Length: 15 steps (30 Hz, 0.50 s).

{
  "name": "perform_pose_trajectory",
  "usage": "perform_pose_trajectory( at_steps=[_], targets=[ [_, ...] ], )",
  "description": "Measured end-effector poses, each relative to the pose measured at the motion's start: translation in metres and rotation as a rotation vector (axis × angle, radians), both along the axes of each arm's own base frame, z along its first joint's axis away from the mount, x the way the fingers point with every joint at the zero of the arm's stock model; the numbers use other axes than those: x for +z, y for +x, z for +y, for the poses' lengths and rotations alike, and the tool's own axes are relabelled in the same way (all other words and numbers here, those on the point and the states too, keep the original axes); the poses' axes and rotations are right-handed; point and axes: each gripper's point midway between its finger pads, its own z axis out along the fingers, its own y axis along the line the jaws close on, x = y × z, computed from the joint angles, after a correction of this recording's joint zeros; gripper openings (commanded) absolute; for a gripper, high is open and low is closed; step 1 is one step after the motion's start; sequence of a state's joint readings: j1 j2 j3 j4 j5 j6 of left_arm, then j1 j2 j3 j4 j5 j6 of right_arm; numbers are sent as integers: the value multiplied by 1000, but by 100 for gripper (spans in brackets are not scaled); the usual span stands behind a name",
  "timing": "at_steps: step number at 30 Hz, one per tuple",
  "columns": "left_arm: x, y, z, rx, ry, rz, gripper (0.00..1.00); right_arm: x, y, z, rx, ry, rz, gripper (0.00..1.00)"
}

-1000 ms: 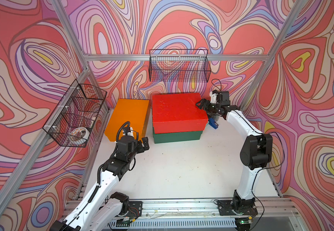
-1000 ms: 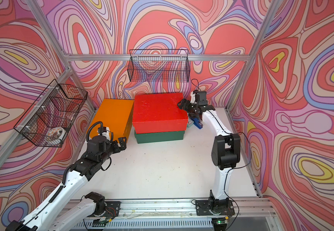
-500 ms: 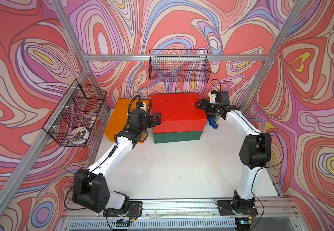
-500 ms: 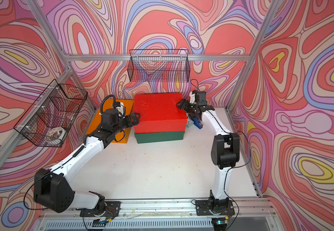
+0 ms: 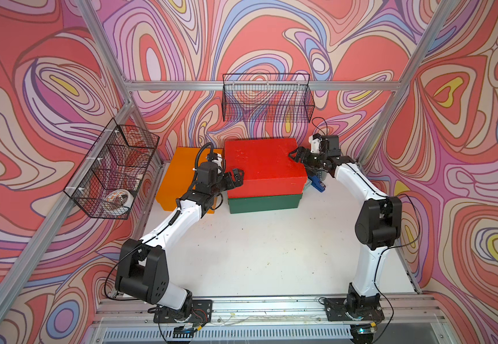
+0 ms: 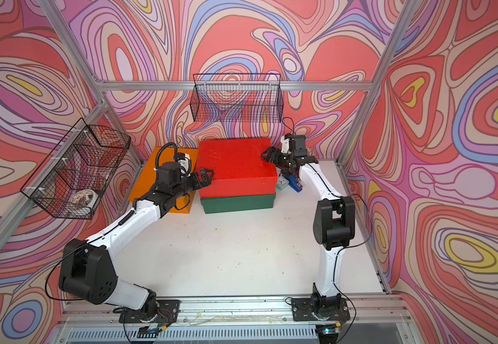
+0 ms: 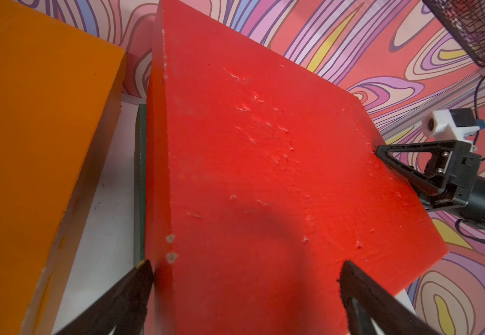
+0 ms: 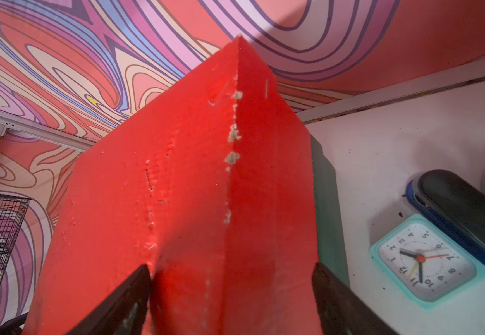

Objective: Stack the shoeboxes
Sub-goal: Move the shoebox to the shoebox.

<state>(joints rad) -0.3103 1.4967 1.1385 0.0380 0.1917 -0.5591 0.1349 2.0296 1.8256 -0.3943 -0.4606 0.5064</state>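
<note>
Top views both show you the red lidded cardboard shoebox (image 5: 264, 166) (image 6: 235, 166) lying flat on the dark green cardboard shoebox (image 5: 264, 204) (image 6: 238, 204), a two-high stack just above the centre of the frame, close to the back wall. The orange cardboard shoebox (image 5: 177, 177) stands alone on the white surface (image 5: 271, 253), just left of the stack; the left wrist view shows a narrow strip of bare surface between the orange shoebox (image 7: 32, 145) and the stack.

Your left gripper (image 5: 236, 178) (image 6: 207, 177) is at the red shoebox's left edge, near the front corner. Its jaws stand wide apart: in the left wrist view (image 7: 245, 269) one jaw is beside the red side wall, the other is over the rough top (image 7: 264, 174), and they clamp nothing. A thin line of the green shoebox (image 7: 140, 174) shows below the red wall.

Your right gripper (image 5: 298, 159) is at the red shoebox's right edge, towards the back. Its jaws are also spread, astride the chipped top edge (image 8: 232, 272), and the upper jaw seems to rest on the lid. You cannot tell whether the lower jaw touches the wall.

Right of the stack, on the surface, sit a teal square alarm clock (image 8: 424, 261) (image 6: 282, 183) and, just beside it, a blue stapler (image 8: 461, 208) (image 5: 317, 184).
</note>
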Motion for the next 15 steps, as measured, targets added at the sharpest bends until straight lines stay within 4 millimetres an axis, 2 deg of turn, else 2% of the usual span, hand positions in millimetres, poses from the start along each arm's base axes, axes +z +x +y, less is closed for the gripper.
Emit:
perform_pose_trajectory(
  at_steps=[15],
  targets=[
    [-5, -10, 0, -16, -37, -10, 99, 0, 3, 0, -2, -4, 5, 87]
  ],
)
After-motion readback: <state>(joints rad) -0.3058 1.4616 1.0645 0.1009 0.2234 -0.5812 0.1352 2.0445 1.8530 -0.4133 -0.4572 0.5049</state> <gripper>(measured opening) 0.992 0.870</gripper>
